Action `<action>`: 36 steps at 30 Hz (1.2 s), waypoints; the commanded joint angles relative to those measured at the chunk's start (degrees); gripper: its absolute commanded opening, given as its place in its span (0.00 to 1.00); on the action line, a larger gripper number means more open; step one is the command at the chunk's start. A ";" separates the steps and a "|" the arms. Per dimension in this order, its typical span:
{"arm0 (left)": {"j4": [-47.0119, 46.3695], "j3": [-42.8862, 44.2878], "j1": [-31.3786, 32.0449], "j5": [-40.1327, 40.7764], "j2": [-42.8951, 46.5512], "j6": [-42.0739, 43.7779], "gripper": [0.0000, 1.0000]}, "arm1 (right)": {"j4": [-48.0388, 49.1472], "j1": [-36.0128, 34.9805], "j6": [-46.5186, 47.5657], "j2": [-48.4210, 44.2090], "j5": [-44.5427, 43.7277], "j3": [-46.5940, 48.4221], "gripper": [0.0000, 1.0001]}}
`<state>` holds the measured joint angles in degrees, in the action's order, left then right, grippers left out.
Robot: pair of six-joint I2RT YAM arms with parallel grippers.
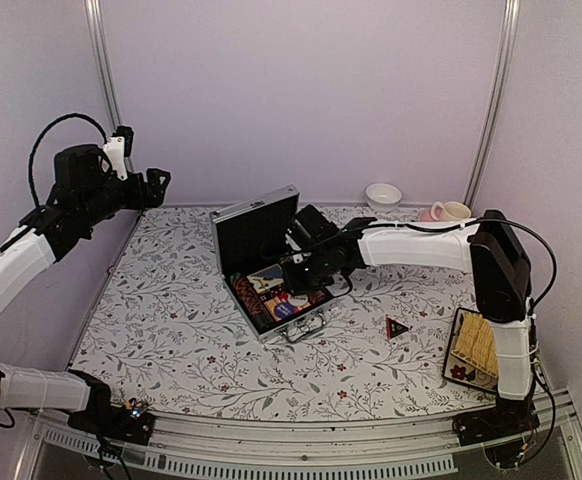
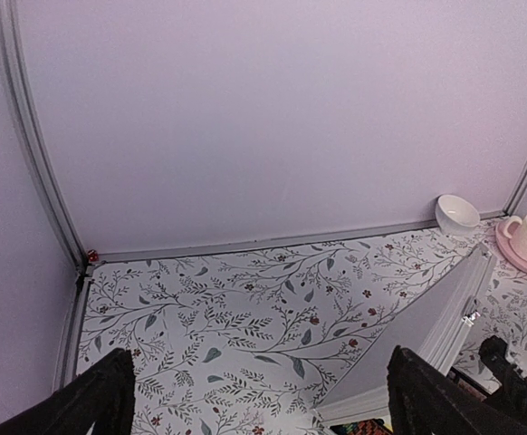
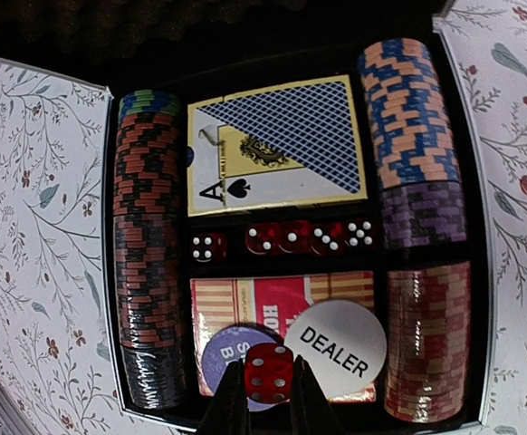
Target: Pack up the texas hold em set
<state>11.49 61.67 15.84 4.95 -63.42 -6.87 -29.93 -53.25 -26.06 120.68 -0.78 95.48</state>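
Right tool (image 3: pixel 268 391) of mine hangs over open briefcase (image 1: pixel 311 318) mid-worktop (image 1: pixel 171 320), clenched on red die (image 3: pixel 269 372), just above DEALER button (image 3: pixel 336 349) by case's near edge. Lid (image 1: pixel 256 228) upright on far-left side. Chip stacks (image 3: pixel 150 236) wall both flanks, dice row (image 3: pixel 286 238) between card decks (image 3: pixel 277 145). Triangular marker (image 1: pixel 397 327) on worktop, right of case, apart. My left tool (image 1: pixel 157 186) high at far-left corner, released wide, well apart from case.
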 commanded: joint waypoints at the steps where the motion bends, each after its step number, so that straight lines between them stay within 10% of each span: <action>1: -0.09 0.12 -0.36 0.14 -0.21 0.28 0.97 | 1.81 -1.03 4.35 4.01 1.48 4.90 0.09; 36: -0.02 0.22 -0.36 0.37 -0.22 0.41 0.97 | 0.55 -1.17 7.26 16.43 3.37 15.69 0.10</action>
<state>11.49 61.65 15.84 4.99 -63.42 -6.87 -28.75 -54.02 -19.42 135.68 2.17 110.08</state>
